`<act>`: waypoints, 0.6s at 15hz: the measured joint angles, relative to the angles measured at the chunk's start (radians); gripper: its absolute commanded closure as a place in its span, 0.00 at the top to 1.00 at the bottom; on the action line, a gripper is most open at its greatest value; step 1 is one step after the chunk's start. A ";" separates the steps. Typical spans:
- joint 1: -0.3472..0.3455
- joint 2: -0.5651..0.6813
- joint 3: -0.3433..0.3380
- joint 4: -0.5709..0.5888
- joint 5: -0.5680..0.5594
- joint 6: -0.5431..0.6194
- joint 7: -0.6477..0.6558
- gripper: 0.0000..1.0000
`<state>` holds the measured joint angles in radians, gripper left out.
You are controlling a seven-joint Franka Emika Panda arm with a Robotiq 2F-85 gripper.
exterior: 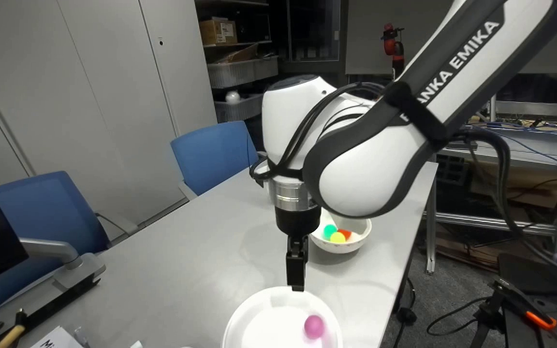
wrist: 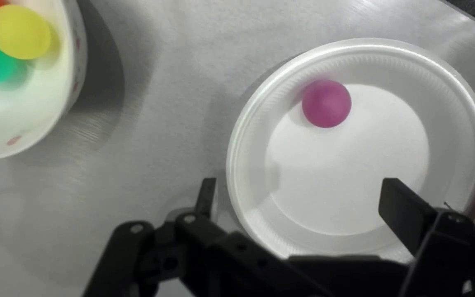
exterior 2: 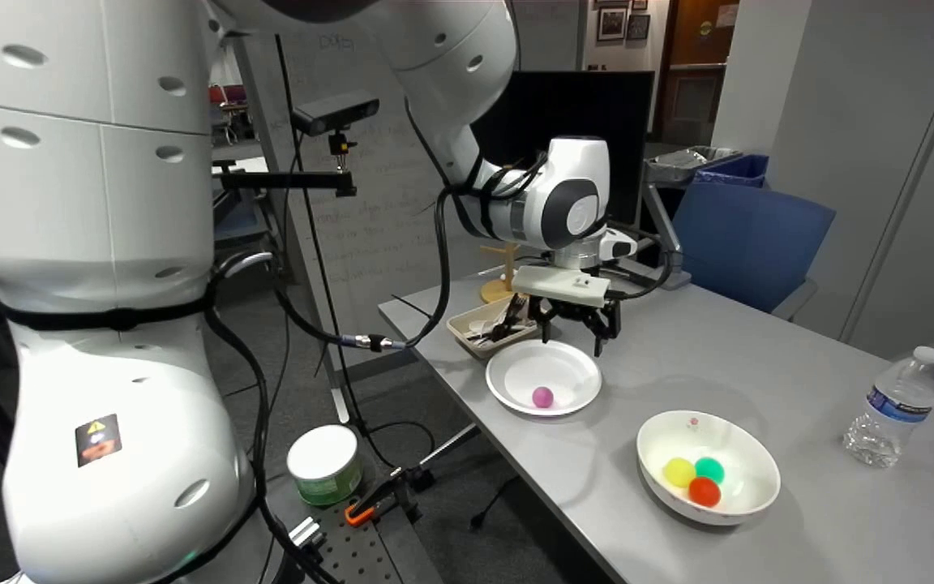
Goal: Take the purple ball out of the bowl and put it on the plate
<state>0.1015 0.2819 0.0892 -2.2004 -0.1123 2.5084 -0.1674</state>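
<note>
The purple ball (exterior: pixel 314 326) rests on the flat white plate (exterior: pixel 247 323), off its middle, in both exterior views; the ball (exterior 2: pixel 542 397) and plate (exterior 2: pixel 516 369) show whole in the second. In the wrist view the ball (wrist: pixel 326 103) lies near the inner edge of the plate (wrist: pixel 357 194). The white bowl (exterior 2: pixel 747 478) holds a yellow, a green and a red ball; part of it (wrist: pixel 54 109) shows in the wrist view. My gripper (wrist: pixel 299 181) is open and empty above the plate's edge, its fingers wide apart and apart from the ball. It (exterior 2: pixel 572 346) also shows in an exterior view.
A beige tray with cutlery (exterior 2: pixel 483 320) stands beside the plate, with a wooden stand (exterior 2: pixel 497 289) behind it. A water bottle (exterior 2: pixel 893 410) stands beyond the bowl. A black monitor (exterior 2: pixel 564 105) is behind the arm. The table edge (exterior 2: pixel 507 466) runs close to the plate.
</note>
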 measured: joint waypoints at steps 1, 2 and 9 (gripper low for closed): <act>-0.009 -0.027 0.000 -0.018 0.001 0.000 -0.001 1.00; -0.019 -0.055 -0.001 -0.038 0.004 0.000 -0.003 1.00; -0.080 -0.250 -0.008 -0.196 0.147 -0.004 -0.115 1.00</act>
<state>0.0212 0.0315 0.0807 -2.3965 0.0347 2.5045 -0.2825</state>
